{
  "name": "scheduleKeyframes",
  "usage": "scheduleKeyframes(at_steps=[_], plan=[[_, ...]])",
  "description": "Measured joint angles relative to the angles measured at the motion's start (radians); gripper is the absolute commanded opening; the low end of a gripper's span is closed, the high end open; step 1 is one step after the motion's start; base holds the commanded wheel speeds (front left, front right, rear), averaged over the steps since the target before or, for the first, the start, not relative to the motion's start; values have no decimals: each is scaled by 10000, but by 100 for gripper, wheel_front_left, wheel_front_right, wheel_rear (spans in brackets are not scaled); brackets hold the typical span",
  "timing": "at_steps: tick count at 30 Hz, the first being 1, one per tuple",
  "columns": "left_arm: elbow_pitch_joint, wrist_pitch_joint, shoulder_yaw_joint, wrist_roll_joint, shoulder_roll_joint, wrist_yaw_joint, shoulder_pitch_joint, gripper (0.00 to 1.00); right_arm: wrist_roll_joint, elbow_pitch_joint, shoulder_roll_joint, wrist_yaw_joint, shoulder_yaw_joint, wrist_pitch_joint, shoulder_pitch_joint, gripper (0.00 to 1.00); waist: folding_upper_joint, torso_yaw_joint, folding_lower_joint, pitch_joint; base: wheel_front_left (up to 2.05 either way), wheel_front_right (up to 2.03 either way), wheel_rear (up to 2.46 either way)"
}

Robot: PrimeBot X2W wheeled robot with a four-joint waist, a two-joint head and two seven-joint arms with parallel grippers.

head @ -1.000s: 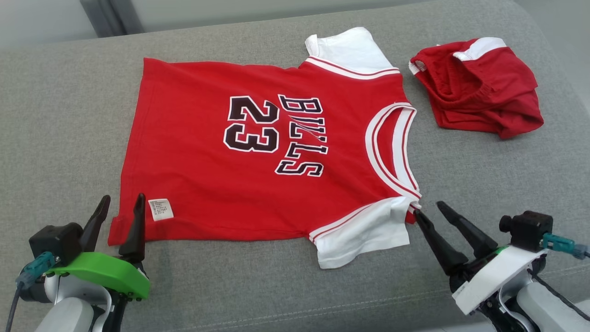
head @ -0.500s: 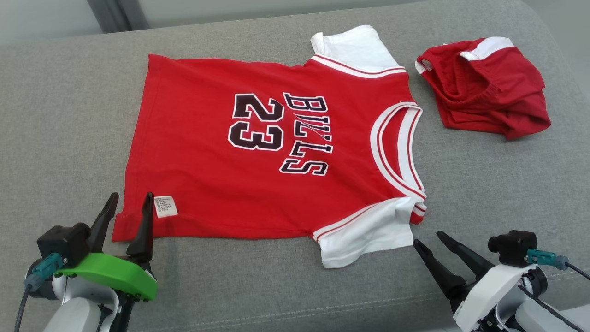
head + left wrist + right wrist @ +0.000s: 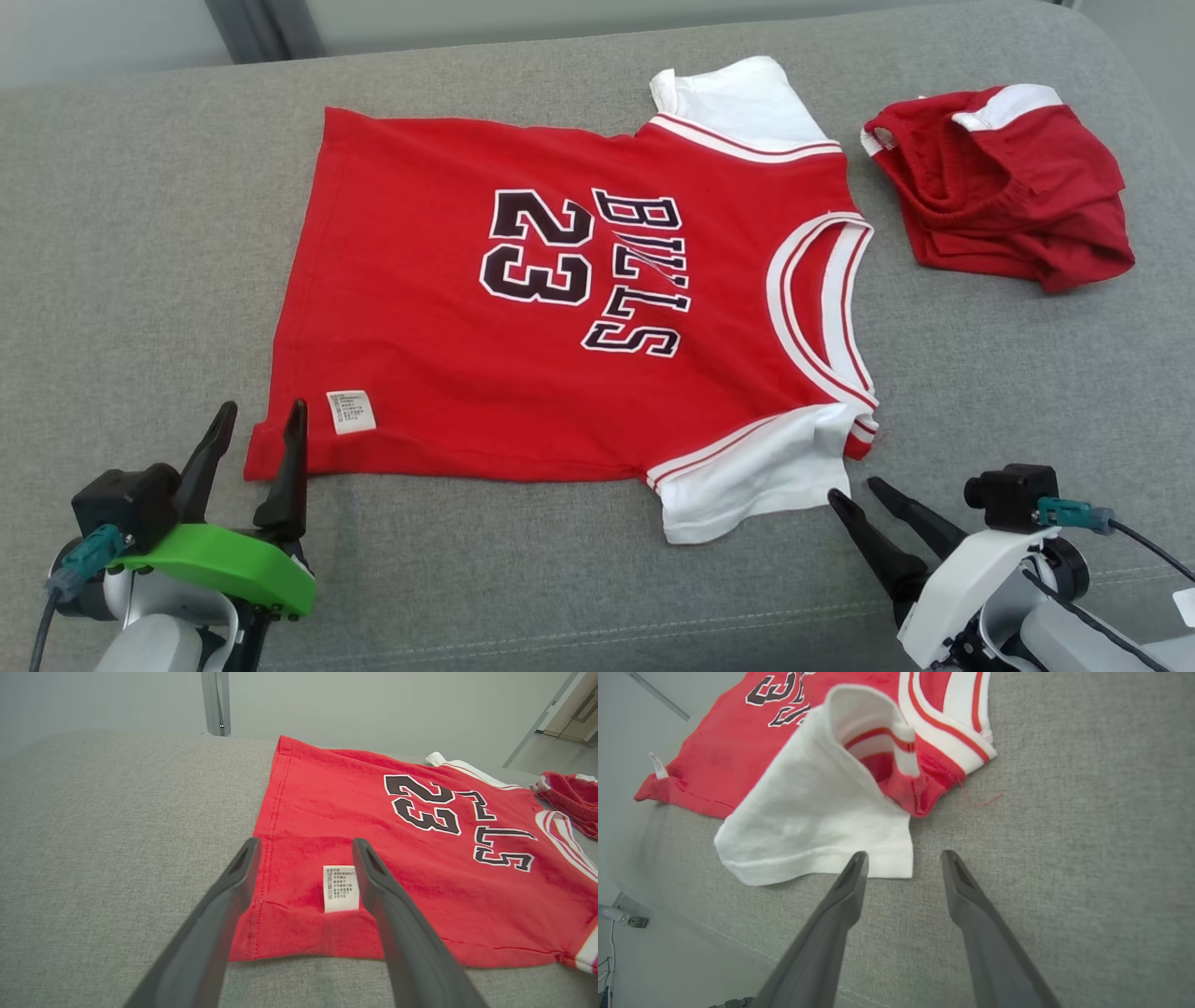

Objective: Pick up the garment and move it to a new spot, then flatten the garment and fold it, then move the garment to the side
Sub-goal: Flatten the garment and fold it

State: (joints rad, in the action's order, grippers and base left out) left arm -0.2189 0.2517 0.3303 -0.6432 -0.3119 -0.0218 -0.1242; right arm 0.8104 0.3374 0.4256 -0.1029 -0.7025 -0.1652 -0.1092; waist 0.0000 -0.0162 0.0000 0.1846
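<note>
The red jersey (image 3: 420, 373) is seen spread flat, print up, on the grey cushion (image 3: 140, 233). At its hem corner, beside the white label (image 3: 341, 888), the left gripper (image 3: 264, 406) is held wide apart, with nothing clamped. At its near white sleeve (image 3: 808, 812), the right gripper (image 3: 904, 854) is parted too and empty, one fingertip (image 3: 859, 858) just at the sleeve's edge; contact cannot be judged.

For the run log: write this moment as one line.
jersey: flat on grey cushion | left gripper: open, at hem corner | right gripper: open, beside white sleeve | fold: not started
</note>
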Motion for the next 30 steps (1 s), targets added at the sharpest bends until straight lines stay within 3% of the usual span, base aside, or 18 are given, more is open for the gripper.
scheduleKeyframes(at_steps=[7,12,15,18,19,20,21,30], plan=[[-27,0,-90,230,88,-113,15,100,105,451,-261,-2,-107,228,-112,62,0,101,0,-23,0,0,0],[-44,0,-176,320,142,-176,18,100,140,642,-433,-8,-176,309,-223,58,0,171,0,-37,0,0,0],[-58,0,-272,334,167,-219,20,100,142,721,-539,-10,-194,311,-344,48,0,199,0,-40,0,0,0],[-84,0,-330,334,194,-228,22,100,198,844,-623,-12,-209,311,-425,36,0,209,0,-39,0,0,0],[-94,0,-341,336,207,-236,22,100,201,888,-654,-12,-217,313,-467,27,0,210,0,-39,0,0,0],[-100,0,-349,349,222,-238,23,100,207,918,-681,-13,-221,313,-497,8,0,210,0,-38,0,0,0],[-105,0,-362,391,238,-267,23,100,211,953,-706,-13,-226,314,-522,0,0,210,0,-38,0,0,0],[-198,0,-474,491,370,-357,28,100,267,1183,-805,-56,-314,341,-700,0,0,196,0,-72,0,0,0]])
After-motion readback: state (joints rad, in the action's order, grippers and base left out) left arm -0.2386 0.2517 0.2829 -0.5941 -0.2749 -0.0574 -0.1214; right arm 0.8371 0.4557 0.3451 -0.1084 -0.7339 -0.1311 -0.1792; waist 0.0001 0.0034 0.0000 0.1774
